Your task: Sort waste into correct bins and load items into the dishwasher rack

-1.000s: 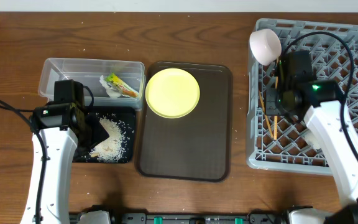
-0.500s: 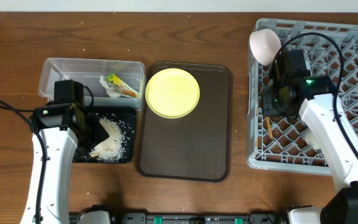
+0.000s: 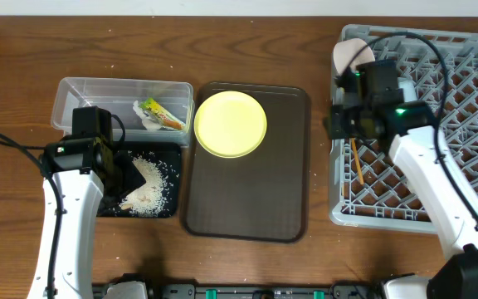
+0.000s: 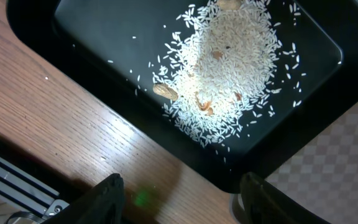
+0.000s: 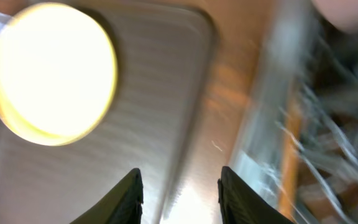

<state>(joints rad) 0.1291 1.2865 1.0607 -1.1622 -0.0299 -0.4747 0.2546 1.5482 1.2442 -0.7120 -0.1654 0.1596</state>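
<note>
- The left hand (image 4: 182, 196) hangs over the near edge of the black tray (image 4: 104, 31). Its fingers are wide apart and hold nothing.
- White rice (image 4: 229, 56) lies in a heap in that tray.
- The snack wrapper (image 3: 160, 114) lies in the clear tub (image 3: 81, 93), just behind the black tray.
- The yellow plate (image 3: 231, 124) sits on the brown tray (image 3: 247, 199) in the middle of the tabletop (image 3: 247, 50).
- The right hand (image 5: 179, 186) is over the left edge of the grey rack (image 3: 463, 83). It is open and empty.
- The chopsticks (image 3: 357, 166) lie in the rack.
- The pale pink bowl (image 3: 347, 51) sits at the rack's far left corner.
</note>
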